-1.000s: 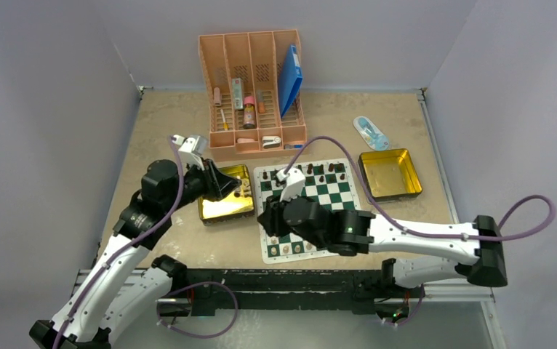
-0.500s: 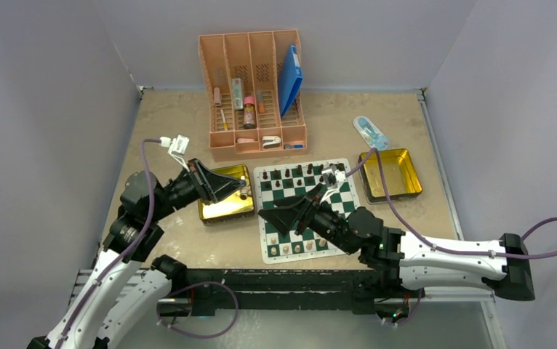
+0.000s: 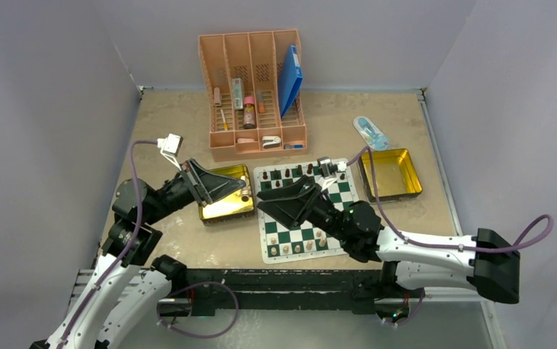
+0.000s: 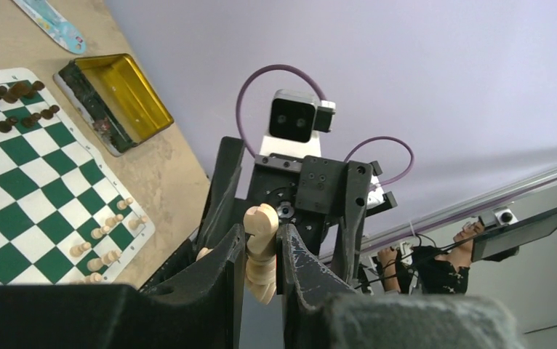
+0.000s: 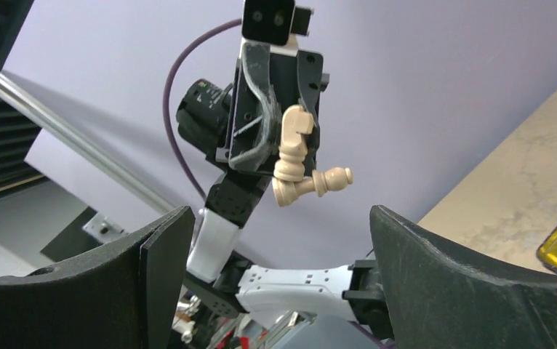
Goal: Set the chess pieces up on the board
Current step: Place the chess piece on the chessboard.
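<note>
While the left tool grips a pale knight tipped over, raised off the surface beside the board's left edge, a pale pawn juts sideways from the knight's base, touching it. Right tool faces it over the board, jaws spread wide, empty. Dark chess pieces line the far rows, pale chess pieces the near rows.
</note>
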Available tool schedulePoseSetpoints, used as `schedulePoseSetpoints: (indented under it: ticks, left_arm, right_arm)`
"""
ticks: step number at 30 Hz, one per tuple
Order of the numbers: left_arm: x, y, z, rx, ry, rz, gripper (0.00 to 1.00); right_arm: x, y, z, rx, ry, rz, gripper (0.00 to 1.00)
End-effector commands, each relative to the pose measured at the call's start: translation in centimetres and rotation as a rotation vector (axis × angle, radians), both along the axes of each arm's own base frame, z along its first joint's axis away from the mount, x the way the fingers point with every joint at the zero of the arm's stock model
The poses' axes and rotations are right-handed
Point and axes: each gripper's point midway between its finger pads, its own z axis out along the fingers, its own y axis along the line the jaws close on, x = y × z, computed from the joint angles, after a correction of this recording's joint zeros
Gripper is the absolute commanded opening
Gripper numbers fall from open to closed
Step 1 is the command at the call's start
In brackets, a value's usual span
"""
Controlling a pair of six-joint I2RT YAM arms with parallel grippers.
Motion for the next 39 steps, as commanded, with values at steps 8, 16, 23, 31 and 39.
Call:
schedulePoseSetpoints:
  ticks: [8,16,23,31,39]
  left_arm:
    - [0.1,-0.6,1.7,-0.048,0.008,-0.046,0.00]
    - [-0.1,-0.9,2.6,-0.079,0.038,-0.075,0.01]
    - [-0.3,-0.8,3.1,-0.096,0.046,-0.081,0.00]
    - [-0.2,-1.0,3.1,-0.101,0.054,-0.087,0.00]
    - [0.0,-1.2,2.7,-0.102,0.058,-0.096,0.00]
  right_arm:
    - [0.4,0.2,1.0,-0.108,-0.511,-0.172,0.89]
    - [0.6,0.1,2.0,-0.226,-1.066,-0.374,0.79]
    - [1.5,0.2,2.9,-0.253,-1.203,-0.480,0.73]
    - [1.5,1.5,3.3,-0.243,-1.249,-0.476,0.64]
    - [1.5,2.4,3.2,-0.238,-1.247,-0.454,0.50]
